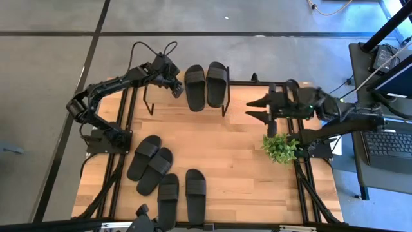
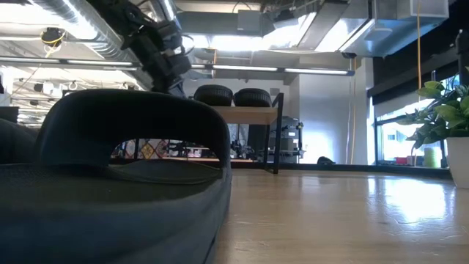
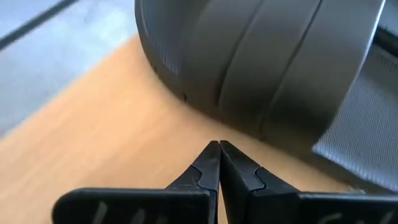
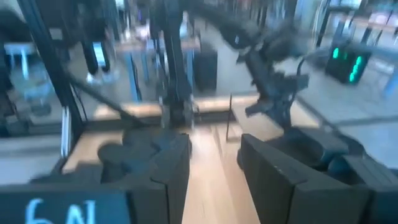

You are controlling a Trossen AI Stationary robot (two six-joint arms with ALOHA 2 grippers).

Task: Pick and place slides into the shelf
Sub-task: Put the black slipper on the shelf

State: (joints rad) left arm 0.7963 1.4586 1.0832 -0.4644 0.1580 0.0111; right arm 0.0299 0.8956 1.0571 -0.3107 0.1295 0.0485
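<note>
The shelf (image 1: 161,103) stands at the table's far edge, and two black slides (image 1: 195,87) (image 1: 217,84) lie side by side on its plank top, soles down. My left gripper (image 1: 177,89) is shut just left of the left one. In the left wrist view its tips (image 3: 219,144) stand a little short of that slide's ribbed strap (image 3: 267,62), over the plank (image 3: 93,124). My right gripper (image 1: 257,108) is open and empty above the table, right of the shelf. Several more slides (image 1: 143,156) (image 1: 195,190) lie on the table near the front left.
A small potted plant (image 1: 280,148) stands on the table's right side, near my right arm. In the low view one slide (image 2: 110,169) fills the near left, with the shelf (image 2: 242,114) far behind it. Bare wood lies between the shelf and the near slides.
</note>
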